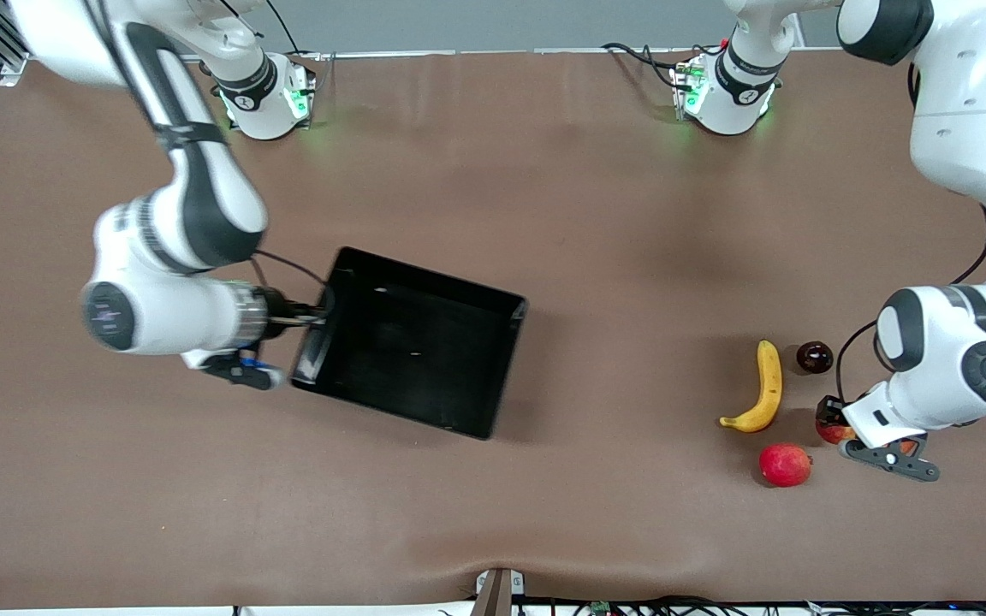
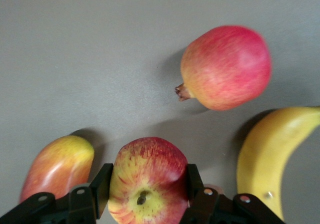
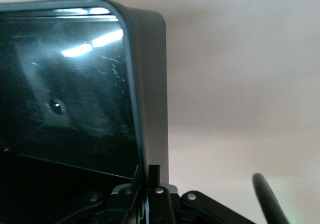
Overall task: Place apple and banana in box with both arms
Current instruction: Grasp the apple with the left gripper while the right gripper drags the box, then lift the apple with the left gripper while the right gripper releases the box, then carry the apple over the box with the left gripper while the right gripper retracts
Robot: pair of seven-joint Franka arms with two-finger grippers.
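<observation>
Apple point(image 2: 146, 181), small, round, red with yellow streaks, is sitting at lower right of the front view, gripped by the left tool point(image 2: 145, 196); the right tool point(image 3: 148, 184) is pinching the glossy black box's point(image 1: 424, 342) wall, left of centre.

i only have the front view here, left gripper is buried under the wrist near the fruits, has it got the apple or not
Observer: Yes. In the left wrist view the left gripper has a finger on each side of the apple, touching it, stem dimple facing the camera.
Operator: what's that bit of red poking out by the wrist then
Observer: Probably the mango, red and yellow, lying beside the apple on the table.
Operator: and the right arm, is it holding the box or just next to it
Observer: Holding. The right wrist view shows the right gripper pinching the wall of the box, one finger inside and one outside.
</observation>
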